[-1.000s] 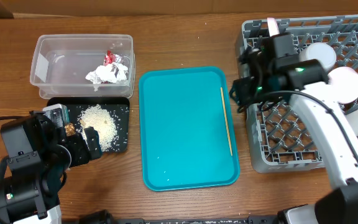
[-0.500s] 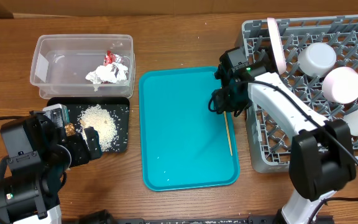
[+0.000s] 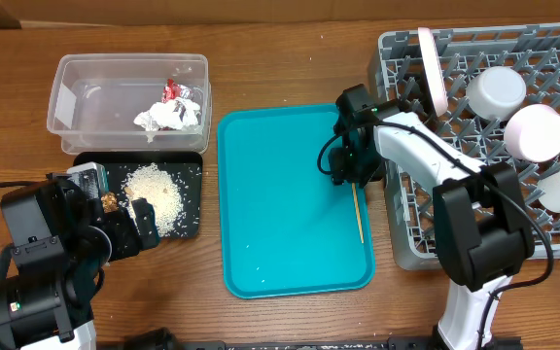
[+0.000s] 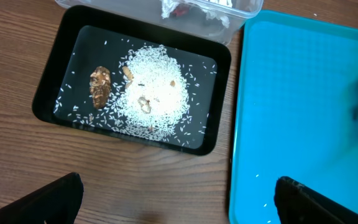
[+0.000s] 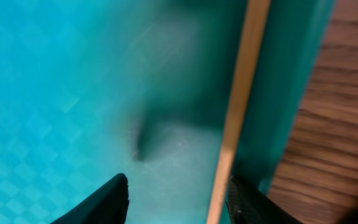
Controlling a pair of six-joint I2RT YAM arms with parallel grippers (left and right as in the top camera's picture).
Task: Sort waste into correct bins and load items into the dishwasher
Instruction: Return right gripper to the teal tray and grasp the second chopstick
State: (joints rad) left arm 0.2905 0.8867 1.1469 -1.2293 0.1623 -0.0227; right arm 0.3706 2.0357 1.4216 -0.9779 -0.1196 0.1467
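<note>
Wooden chopstick [image 5: 242,93] between right pincer [image 5: 178,186] tips

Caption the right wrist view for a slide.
Open right claw straddles the wooden chopstick lying along the teal tray by its rim, with the wooden table beyond.

Robotics lab, kitchen mock-up: robot arms [image 3: 426,156] at a wooden bench [image 3: 290,68], dish rack [image 3: 542,243] beside a teal tray [image 3: 280,214].

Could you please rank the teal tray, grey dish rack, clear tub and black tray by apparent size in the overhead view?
1. grey dish rack (cut off at the frame edge)
2. teal tray
3. clear tub and black tray: about alike
</note>
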